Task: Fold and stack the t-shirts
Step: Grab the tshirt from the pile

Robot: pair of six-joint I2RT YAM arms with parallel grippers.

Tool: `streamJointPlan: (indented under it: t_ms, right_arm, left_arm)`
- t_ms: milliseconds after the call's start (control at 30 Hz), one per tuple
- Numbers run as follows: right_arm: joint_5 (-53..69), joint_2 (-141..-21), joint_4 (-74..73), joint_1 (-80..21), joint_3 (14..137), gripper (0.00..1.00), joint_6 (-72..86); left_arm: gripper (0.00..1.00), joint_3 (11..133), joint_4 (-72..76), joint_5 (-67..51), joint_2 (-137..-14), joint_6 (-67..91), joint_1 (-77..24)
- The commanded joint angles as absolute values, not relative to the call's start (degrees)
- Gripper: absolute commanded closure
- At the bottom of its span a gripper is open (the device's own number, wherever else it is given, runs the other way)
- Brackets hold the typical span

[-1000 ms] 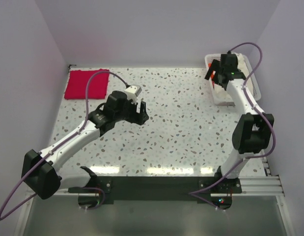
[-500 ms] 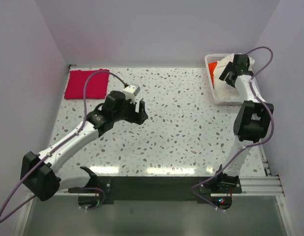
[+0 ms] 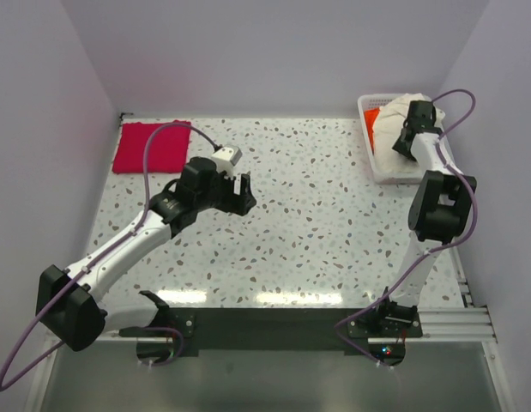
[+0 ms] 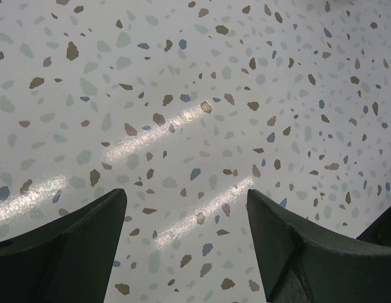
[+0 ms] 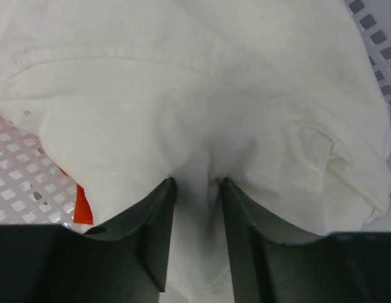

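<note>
Cloth of the cream-white t-shirt [image 5: 201, 107] is heaped in the white basket [image 3: 392, 177], a fold pinched between the nearly closed fingers of the right gripper [image 5: 196, 189]. The crimson-pink t-shirt [image 3: 151, 147] lies flat, well apart from the basket. Left gripper [image 4: 186, 208] hovers wide open, holding nothing, away from the basket.

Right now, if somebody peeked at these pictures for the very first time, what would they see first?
Probably the cream-white t-shirt bunched in the white basket at the far right corner, the right jaws pinched on a fold of it. Next, the crimson t-shirt lying folded in the far left corner, and the left jaws open above the speckled table.
</note>
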State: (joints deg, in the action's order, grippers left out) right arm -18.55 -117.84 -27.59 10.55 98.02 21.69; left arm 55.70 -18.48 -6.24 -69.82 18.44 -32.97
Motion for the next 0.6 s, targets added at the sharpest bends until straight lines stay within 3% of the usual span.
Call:
streamJointPlan:
  t_ms: [0,133,233,567]
  right_arm:
    - [-19.16,-116.11,-27.51,10.46,99.05,0.66,22.76]
    - [-18.90,-114.00,-28.65,10.55,99.75,0.90,23.11]
    - [-18.90,-112.07,-28.92,10.46,100.02,0.99,23.20]
    - [-18.72,-104.07,-29.27,10.46,102.65,1.00,23.29]
  left_arm:
    - [0.18,55.63,-16.61,-7.38,-69.17,18.46,-32.43]
    - [0.18,55.63,-16.61,-7.73,-69.43,18.46,-31.99]
    - [0.18,55.72,-16.61,-7.82,-69.52,18.46,-31.99]
    - [0.18,55.55,-16.52,-8.00,-69.61,18.46,-31.82]
